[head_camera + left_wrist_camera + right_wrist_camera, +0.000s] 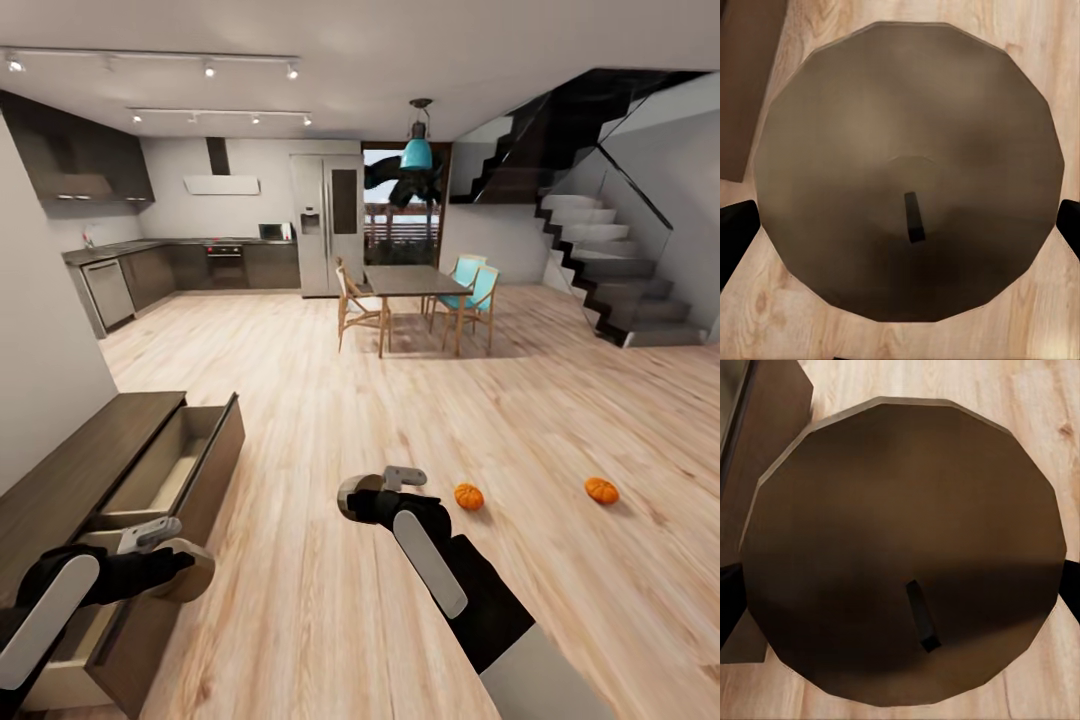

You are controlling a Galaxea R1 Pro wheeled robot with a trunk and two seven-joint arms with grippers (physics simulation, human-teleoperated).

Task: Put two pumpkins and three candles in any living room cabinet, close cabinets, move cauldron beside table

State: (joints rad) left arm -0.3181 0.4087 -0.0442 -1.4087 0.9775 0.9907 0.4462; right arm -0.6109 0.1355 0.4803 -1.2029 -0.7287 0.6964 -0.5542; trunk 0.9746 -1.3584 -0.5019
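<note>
Two candles in hand | left gripper (pixel 165 560) clamps a candle (pixel 907 172) beside the cabinet's (pixel 90 460) open drawer | right gripper (pixel 365 495) clamps another (pixel 904 555) | pumpkins (pixel 468 496) on floor, right: light, rigid, grip the sides.

head view: mounted high, aimed forward and down over both arms; floor (pixel 330 400), open cabinet (pixel 150 470) at left and far kitchen are taken in.
left wrist view: aimed straight down at very close range onto a candle (pixel 907 172) top; floor seen around it.
right wrist view: same close downward aim onto another candle (pixel 904 555).
shared: wood floor and cabinet edge are seen in all three.
</note>
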